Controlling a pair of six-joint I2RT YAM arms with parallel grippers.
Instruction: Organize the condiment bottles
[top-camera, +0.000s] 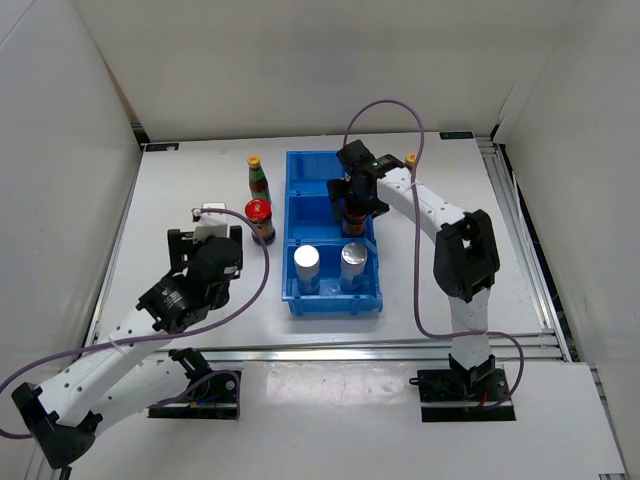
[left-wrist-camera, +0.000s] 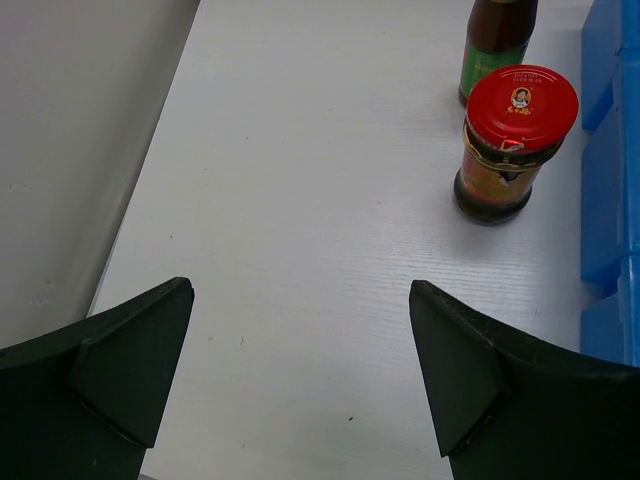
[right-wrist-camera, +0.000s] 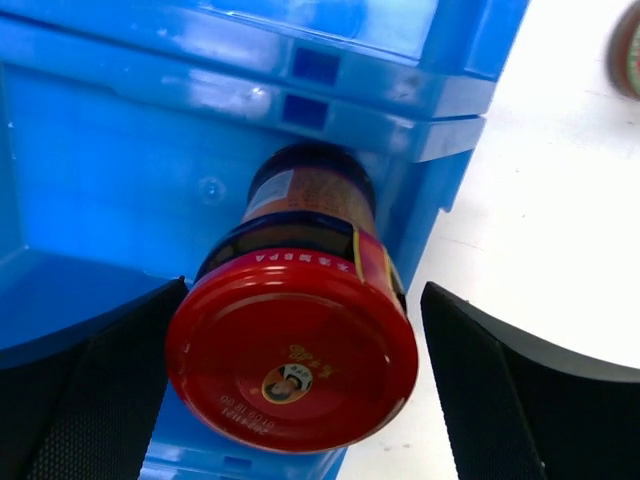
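— Where is the right gripper (top-camera: 352, 203)?
— Over the middle compartment of the blue three-compartment plastic bin (top-camera: 296, 200), at the centre of the top view. Its jaws stand spread, one on either side of a squat dark jar with a red lid (right-wrist-camera: 290, 350), and they grasp nothing. The jar sits in the right half of that compartment.
— And the left gripper (left-wrist-camera: 300, 288)?
— Released as well, wide apart over the bare white table (left-wrist-camera: 300, 150). At the upper right of its wrist view stands a second red-lidded jar (left-wrist-camera: 517, 140), with a slim dark yellow-capped bottle (top-camera: 258, 180) just behind it, both left of the bin.
— The others?
— A white silver-topped cylinder (top-camera: 307, 262) and a second cylinder (top-camera: 354, 258) stand side by side in the bin's lowest compartment. A yellow cap (top-camera: 411, 158) shows right of the bin; the right arm hides its bottle.
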